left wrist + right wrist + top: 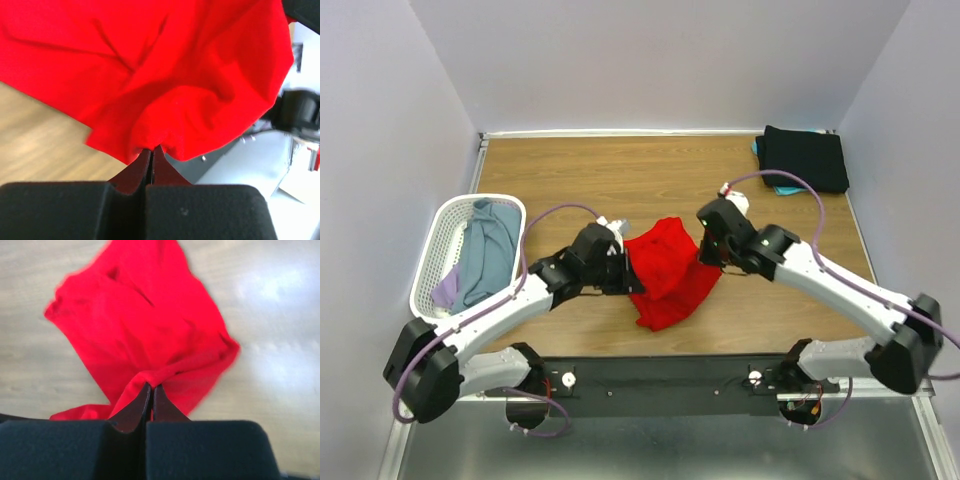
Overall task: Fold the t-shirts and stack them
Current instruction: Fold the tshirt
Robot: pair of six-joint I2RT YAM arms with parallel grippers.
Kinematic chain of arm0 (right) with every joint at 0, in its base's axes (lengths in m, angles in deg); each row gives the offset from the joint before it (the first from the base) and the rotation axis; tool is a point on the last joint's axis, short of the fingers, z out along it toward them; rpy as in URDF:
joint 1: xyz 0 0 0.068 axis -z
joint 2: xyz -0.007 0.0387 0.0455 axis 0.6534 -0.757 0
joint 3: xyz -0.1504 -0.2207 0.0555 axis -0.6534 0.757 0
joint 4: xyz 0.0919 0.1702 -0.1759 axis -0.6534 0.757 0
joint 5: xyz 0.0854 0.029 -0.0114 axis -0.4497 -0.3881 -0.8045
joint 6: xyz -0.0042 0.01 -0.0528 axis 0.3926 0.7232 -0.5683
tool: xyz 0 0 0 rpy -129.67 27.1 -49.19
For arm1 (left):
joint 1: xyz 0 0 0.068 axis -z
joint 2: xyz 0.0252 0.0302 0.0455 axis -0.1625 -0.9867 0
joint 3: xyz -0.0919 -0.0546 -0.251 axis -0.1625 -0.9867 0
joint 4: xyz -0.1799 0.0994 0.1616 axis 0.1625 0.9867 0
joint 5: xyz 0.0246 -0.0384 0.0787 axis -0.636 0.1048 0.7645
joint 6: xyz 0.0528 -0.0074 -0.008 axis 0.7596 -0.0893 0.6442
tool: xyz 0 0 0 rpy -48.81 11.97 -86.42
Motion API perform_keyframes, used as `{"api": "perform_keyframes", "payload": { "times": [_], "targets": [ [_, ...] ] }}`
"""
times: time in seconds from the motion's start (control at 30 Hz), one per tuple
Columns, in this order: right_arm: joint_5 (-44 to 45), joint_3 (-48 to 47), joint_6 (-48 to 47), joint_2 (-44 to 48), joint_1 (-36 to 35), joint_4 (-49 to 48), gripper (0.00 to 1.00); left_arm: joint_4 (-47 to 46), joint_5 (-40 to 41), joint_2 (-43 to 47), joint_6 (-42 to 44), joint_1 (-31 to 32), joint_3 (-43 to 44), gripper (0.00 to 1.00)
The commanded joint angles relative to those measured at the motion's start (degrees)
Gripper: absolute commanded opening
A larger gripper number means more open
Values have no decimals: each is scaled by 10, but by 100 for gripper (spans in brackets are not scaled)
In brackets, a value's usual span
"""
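The bright red t-shirt (665, 272) hangs bunched between my two grippers over the middle of the table. My left gripper (624, 268) is shut on its left edge; the pinched red cloth (170, 100) fills the left wrist view above the closed jaws. My right gripper (705, 252) is shut on its right edge, and the right wrist view shows the red cloth (145, 330) draping down to the wood. A folded black t-shirt (804, 158) lies on a teal one (760, 147) at the far right corner. Grey-blue (490, 252) and lavender (447, 291) shirts lie in the basket.
The white mesh laundry basket (440, 228) stands at the left edge of the wooden table (620, 170). Purple cables loop from both arms. A black base rail (660, 380) runs along the near edge. Walls enclose the table on three sides.
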Motion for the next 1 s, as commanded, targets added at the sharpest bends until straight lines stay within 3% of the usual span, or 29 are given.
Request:
{"api": "perform_keyframes", "payload": {
  "times": [0.0, 0.43, 0.5, 0.53, 0.6, 0.67, 0.73, 0.8, 0.97],
  "targets": [
    [-12, -61, -66, -107, 26, -89, 4, 16, -38, -31, 71, -67, 40, 0],
    [-135, -278, -158, -401, 124, -185, 3, -18, -73, -198, 143, -266, 100, 0],
    [-149, -308, -173, -450, 129, -190, 13, -29, -80, -214, 147, -278, 104, 0],
    [-151, -317, -186, -464, 134, -193, 31, -32, -79, -229, 150, -288, 108, 0],
    [-158, -339, -195, -489, 141, -202, 57, -41, -68, -237, 149, -300, 107, 20],
    [-169, -352, -201, -489, 156, -203, 69, -40, -64, -237, 158, -320, 112, 36],
    [-167, -350, -203, -477, 171, -204, 78, -30, -39, -229, 169, -340, 131, 40],
    [-156, -335, -210, -449, 177, -203, 79, -17, -2, -209, 172, -347, 143, 52],
    [-160, -267, -201, -387, 177, -211, 75, -7, 33, -185, 163, -347, 172, 50]
  ]
}}
